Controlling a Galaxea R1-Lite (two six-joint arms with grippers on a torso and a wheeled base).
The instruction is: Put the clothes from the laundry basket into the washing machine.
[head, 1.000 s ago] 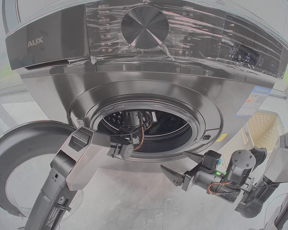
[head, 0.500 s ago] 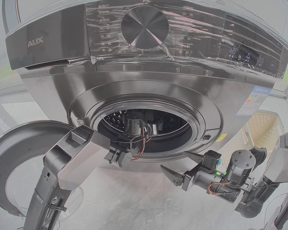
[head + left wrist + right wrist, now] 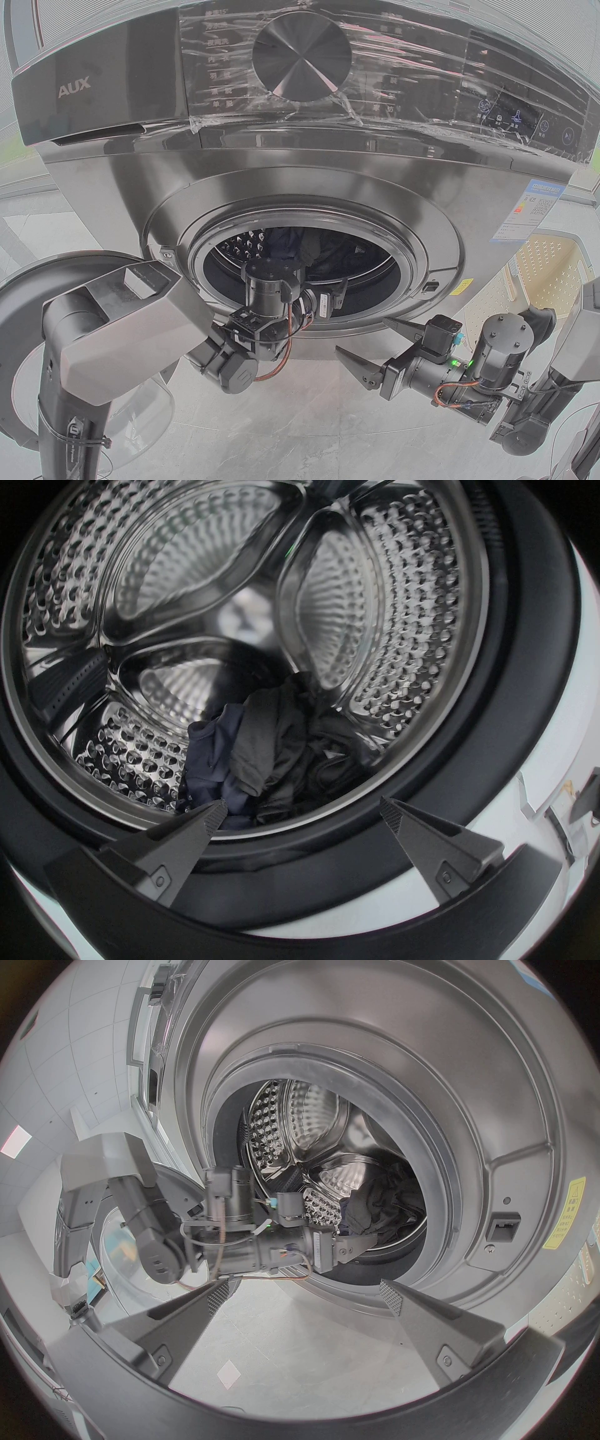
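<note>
Pale tiled floor [image 3: 281, 425] before the open washing machine [image 3: 125, 187]: dark clothes [image 3: 262, 755] lie low in its drum [image 3: 387, 605], straight beyond the left gripper [image 3: 300, 805] at its mouth, fingers wide and empty; the right gripper [image 3: 361, 336], also wide, hangs just outside, nearer the laundry basket [image 3: 550, 262] beside the machine.

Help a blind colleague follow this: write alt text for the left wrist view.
Dark clothes lie heaped at the bottom of the perforated steel drum, seen through the washer's open mouth. The left gripper is open and empty in front of the dark door seal.
</note>
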